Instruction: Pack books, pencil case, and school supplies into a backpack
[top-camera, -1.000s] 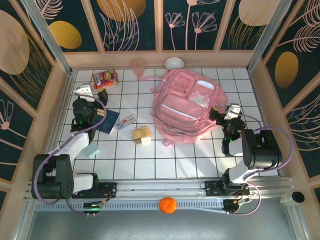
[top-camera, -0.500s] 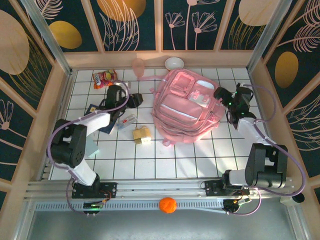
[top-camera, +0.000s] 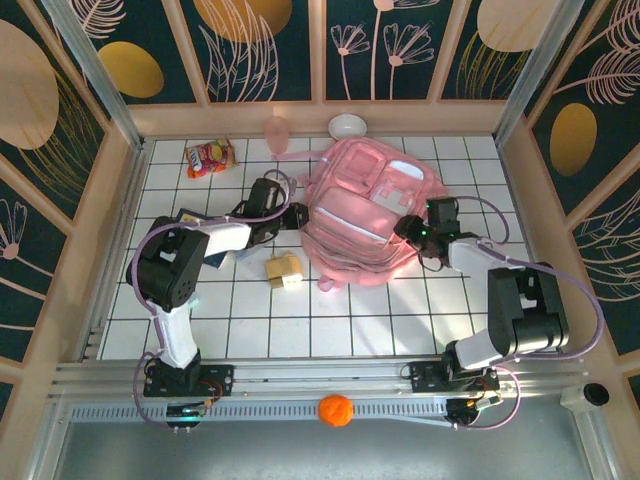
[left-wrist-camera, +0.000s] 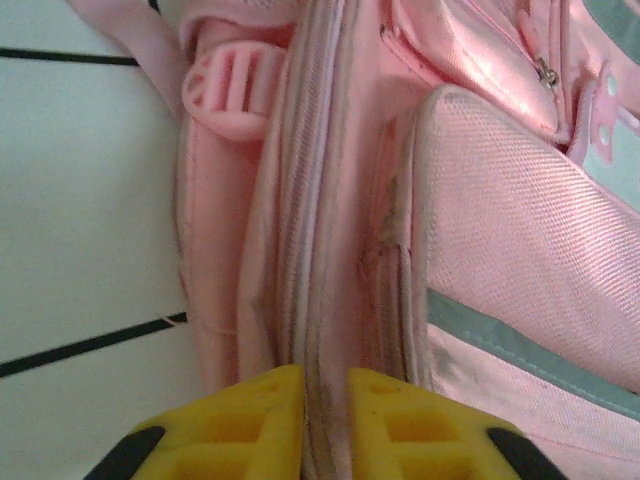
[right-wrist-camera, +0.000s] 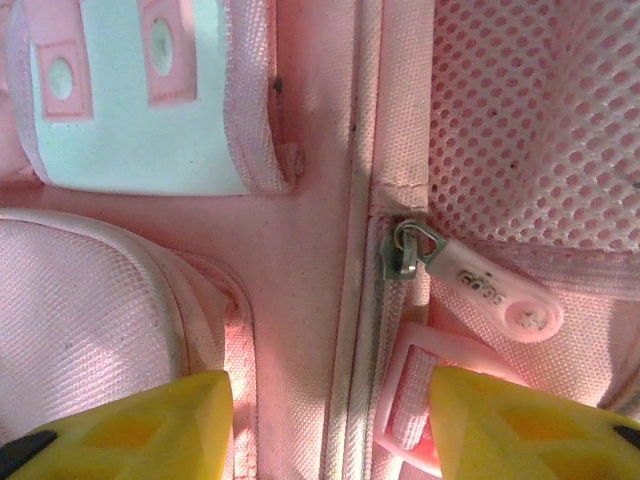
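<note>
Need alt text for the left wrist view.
The left hand, yellow fingers nearly together, is above a zipped seam on the large soft pink fabric backpack. A white gridded tabletop shows at left.

Books (top-camera: 188, 216) mostly hidden under left arm (top-camera: 215, 236); backpack (left-wrist-camera: 480, 200) cut off by wrist-view edges.
</note>
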